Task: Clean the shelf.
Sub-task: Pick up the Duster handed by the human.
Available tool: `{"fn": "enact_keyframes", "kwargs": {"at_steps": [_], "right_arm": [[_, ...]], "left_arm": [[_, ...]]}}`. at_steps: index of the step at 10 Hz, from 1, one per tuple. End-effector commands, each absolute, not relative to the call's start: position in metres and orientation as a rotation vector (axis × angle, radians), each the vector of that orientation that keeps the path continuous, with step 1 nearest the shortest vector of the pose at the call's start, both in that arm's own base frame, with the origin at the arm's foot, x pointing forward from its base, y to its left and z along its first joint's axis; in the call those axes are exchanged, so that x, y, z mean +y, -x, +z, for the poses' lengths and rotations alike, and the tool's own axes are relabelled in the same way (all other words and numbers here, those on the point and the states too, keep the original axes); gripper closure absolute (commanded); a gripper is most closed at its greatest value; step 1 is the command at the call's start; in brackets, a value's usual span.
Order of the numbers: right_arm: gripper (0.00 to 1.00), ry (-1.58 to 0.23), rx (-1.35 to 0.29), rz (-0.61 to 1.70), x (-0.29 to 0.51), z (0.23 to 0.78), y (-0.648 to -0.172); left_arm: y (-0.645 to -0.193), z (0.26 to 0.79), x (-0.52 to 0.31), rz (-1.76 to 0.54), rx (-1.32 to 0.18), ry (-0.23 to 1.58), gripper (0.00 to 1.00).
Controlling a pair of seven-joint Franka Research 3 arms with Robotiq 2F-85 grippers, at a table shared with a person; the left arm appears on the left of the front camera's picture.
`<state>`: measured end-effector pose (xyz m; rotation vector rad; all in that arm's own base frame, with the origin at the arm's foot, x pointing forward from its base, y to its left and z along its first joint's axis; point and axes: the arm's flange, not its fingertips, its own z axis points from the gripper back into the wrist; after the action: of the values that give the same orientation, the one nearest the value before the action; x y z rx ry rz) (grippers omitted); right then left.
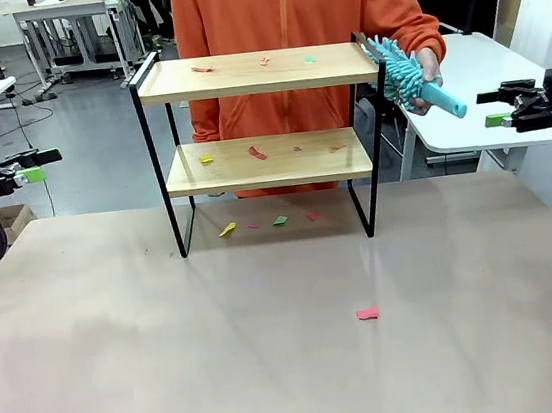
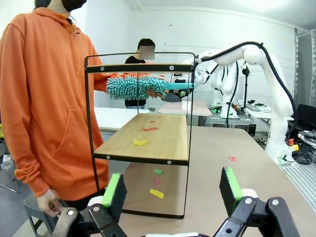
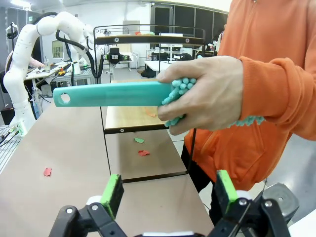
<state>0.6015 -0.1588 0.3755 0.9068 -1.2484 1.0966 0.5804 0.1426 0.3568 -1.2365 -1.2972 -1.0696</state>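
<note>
The shelf [image 1: 258, 73] stands at the far middle of the desk [image 1: 174, 360], with coloured paper scraps [image 1: 257, 152] on both boards and underneath. The person's hand [image 1: 427, 69] grips a teal duster [image 1: 403, 72] at the top board's right end. The left claw [image 1: 37, 164] hangs wide and empty at the left edge, and the right claw [image 1: 498, 107] hangs wide and empty at the right edge.

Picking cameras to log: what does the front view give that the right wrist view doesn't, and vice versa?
Front: the shelf's top board seen from above, with scraps on it, and the whole frame. Right wrist: the hole in the duster's handle end, and the person's hand gripping it, up close. Both: shelf, teal duster in hand, scraps on the lower board and table.
</note>
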Motion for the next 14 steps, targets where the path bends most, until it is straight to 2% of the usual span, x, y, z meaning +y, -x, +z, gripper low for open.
{"fn": "enact_keyframes", "kwargs": {"at_steps": [1, 4, 5, 8, 9, 11, 14], "right_arm": [[0.00, -0.906, -1.245, 1.104, -0.158, 0.377, -0.601], [0.00, -0.907, -1.248, 1.097, -0.159, 0.376, -0.602], [0.00, -0.751, -1.198, 1.147, -0.170, 0.409, -0.590], [0.00, -0.603, -1.073, 1.157, -0.169, 0.515, -0.565], [0.00, -0.560, -1.032, 1.107, -0.160, 0.545, -0.561], [0.00, -0.468, -0.814, 0.959, -0.129, 0.595, -0.541], [0.00, -0.415, -0.719, 0.715, -0.060, 0.628, -0.527]], "left_arm": [[-0.576, 0.359, 0.141, -1.074, -1.293, 1.222, 0.00], [-0.576, 0.359, 0.141, -1.074, -1.293, 1.222, 0.00], [-0.576, 0.359, 0.141, -1.074, -1.293, 1.222, 0.00], [-0.576, 0.359, 0.141, -1.074, -1.293, 1.222, 0.00], [-0.576, 0.359, 0.141, -1.074, -1.293, 1.222, 0.00], [-0.576, 0.359, 0.141, -1.074, -1.293, 1.222, 0.00], [-0.576, 0.359, 0.141, -1.074, -1.293, 1.222, 0.00]]}}
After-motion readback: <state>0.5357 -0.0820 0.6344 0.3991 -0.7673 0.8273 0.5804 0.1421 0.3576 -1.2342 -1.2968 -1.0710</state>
